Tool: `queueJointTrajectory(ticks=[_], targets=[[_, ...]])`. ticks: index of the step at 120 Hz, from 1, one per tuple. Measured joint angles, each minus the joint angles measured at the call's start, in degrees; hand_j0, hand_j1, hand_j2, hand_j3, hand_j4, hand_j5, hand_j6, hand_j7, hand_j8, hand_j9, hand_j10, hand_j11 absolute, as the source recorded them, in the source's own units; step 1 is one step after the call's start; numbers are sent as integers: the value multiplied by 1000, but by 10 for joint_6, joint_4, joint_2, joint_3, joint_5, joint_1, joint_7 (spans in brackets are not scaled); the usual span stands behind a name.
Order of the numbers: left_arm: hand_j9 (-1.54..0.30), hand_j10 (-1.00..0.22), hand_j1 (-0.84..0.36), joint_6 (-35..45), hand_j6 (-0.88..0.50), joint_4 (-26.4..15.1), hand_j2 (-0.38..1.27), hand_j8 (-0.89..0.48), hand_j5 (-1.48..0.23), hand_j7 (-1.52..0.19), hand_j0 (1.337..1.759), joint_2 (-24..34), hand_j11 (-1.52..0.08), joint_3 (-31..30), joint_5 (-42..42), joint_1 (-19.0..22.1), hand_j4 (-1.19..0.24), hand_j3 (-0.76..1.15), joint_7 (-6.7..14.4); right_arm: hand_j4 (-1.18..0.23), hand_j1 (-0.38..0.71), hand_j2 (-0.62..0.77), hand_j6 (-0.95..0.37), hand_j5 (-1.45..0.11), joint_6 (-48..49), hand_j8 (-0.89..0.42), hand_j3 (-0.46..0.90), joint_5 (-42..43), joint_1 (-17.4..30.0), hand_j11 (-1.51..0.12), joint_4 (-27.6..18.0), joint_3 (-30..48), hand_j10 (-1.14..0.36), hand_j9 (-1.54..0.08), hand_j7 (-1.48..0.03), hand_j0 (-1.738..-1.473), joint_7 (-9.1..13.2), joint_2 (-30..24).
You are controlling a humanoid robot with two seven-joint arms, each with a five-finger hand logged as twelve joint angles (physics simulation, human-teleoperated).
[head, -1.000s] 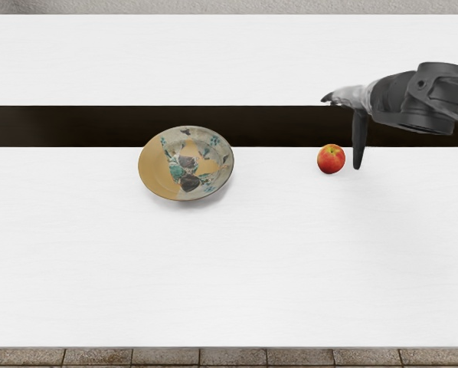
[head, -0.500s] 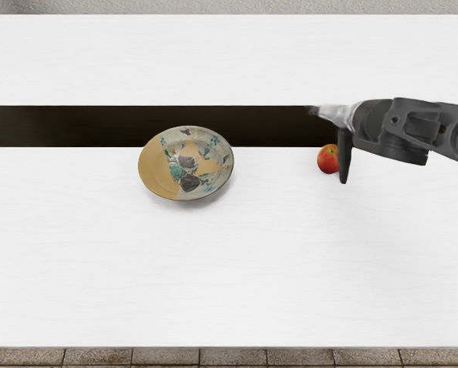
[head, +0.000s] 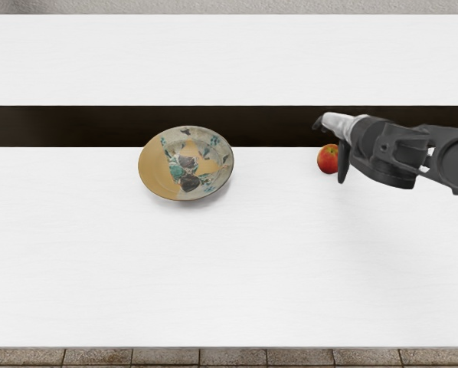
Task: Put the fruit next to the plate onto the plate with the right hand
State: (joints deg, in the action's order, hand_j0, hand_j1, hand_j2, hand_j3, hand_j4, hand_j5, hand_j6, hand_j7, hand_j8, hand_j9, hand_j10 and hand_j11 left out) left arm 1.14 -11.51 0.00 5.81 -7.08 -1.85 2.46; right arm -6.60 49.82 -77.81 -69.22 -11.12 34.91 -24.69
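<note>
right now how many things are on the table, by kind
apple: 1
plate: 1
total: 2

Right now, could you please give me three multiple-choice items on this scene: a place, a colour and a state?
1. Relative to the plate, the apple lies: A on it; B to its right in the picture; C to its left.
2. The apple is mostly: A green; B purple; C red.
3. The right hand is: A open beside the apple; B shut on the plate; C flat on the plate.
Key: 1 B, it sits on the table between plate and hand; 2 C, red skin shows; 3 A, spread fingers, apple ungripped.
</note>
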Motion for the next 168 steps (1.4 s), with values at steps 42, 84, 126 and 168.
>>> queueJointTrajectory(ticks=[42,84,126,168], targets=[[0,0,349,0,0,0,0,0,0,0,1658,0,0,0,0,0,0,0,0,-219,-91,-41,-221,-282,-37,-220,0,27,20,-282,23,-9,-219,-282,-281,-1658,1,16],[0,0,349,0,0,0,0,0,0,0,1658,0,0,0,0,0,0,0,0,-227,-82,-43,-228,-291,-51,-227,0,34,32,-291,62,-14,-226,-291,-291,-1658,1,52],[0,0,349,0,0,0,0,0,0,0,1658,0,0,0,0,0,0,0,0,-291,-5,-55,-292,-375,-68,-291,0,35,35,-375,69,-25,-290,-375,-374,-1658,1,65],[0,0,349,0,0,0,0,0,0,0,1658,0,0,0,0,0,0,0,0,-322,33,-62,-323,-416,-45,-322,0,30,31,-415,39,-26,-321,-415,-415,-1658,1,43]])
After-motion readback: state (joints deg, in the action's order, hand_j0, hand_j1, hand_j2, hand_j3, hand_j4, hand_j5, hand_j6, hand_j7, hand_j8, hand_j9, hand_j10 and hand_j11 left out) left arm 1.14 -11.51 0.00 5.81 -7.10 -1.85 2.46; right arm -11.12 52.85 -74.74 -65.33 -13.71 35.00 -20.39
